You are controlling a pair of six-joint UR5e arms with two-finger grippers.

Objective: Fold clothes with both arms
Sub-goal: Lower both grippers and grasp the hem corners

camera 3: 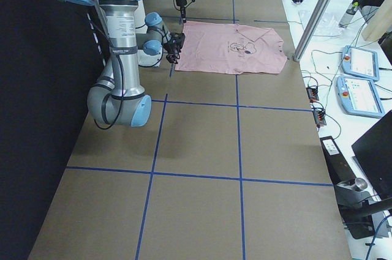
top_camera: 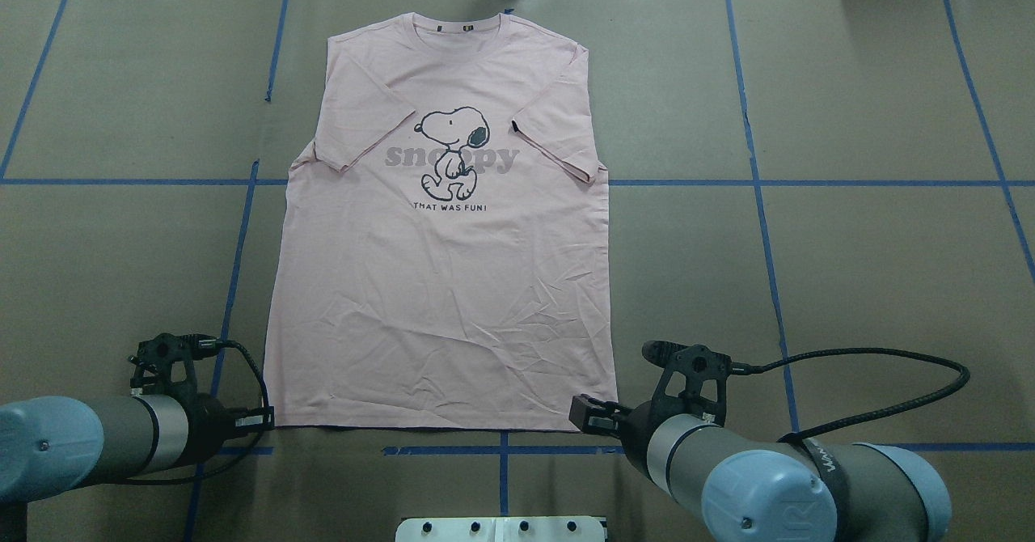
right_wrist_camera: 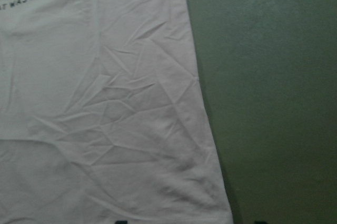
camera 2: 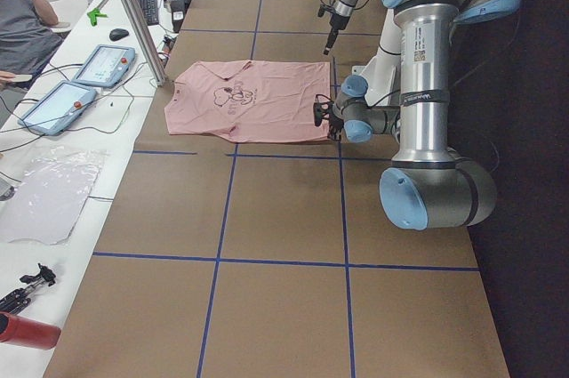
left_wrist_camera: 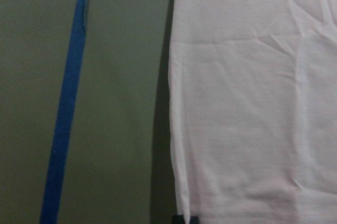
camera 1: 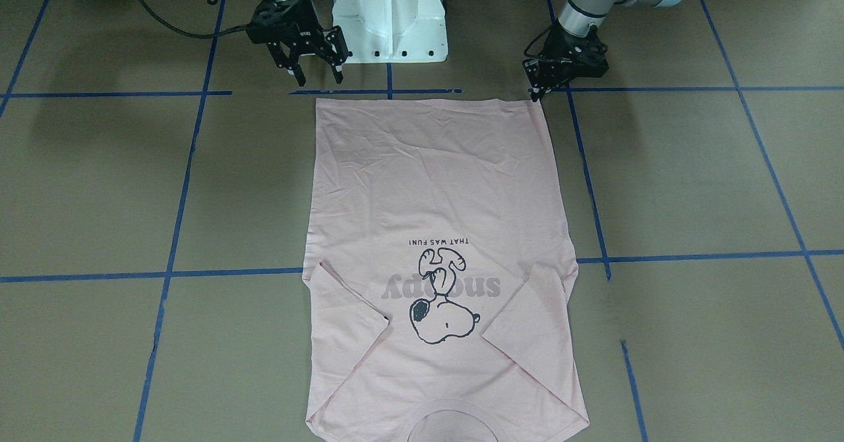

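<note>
Has the pale pink T-shirt (top_camera: 441, 299) spread flat on the brown table (top_camera: 849, 267), print side up, with the hem toward the robot and the collar (top_camera: 465, 24) at the far edge. Shows the black-and-white dog print (top_camera: 453, 150) on the chest, over large grey lettering, with a short line of small black words under it. Has both short sleeves folded inward onto the chest, with one sleeve (top_camera: 360, 133) on each side of the dog, and a small black tag (top_camera: 514, 127) on the sleeve at the robot's right. Shows fine wrinkles in the lower half of the cloth, mostly toward the robot's right. Has the left gripper (camera 1: 535, 94) low at the hem corner on the robot's left, with the fingers pressed together and pinching the very edge of the cloth there. Shows in the left wrist view only one small dark fingertip (left_wrist_camera: 185, 219), right on that edge. Holds the right gripper (camera 1: 319, 77) just behind the other hem corner, near it but apart from the cloth, with the fingers spread wide. Shows in the right wrist view two dark tips at the bottom border, one on each side of this corner. Marks the table with blue tape lines (top_camera: 760, 226) in a wide grid, partly covered by the shirt. Places the white pedestal (camera 1: 389, 16) between the two arms, close behind the middle of the hem.
</note>
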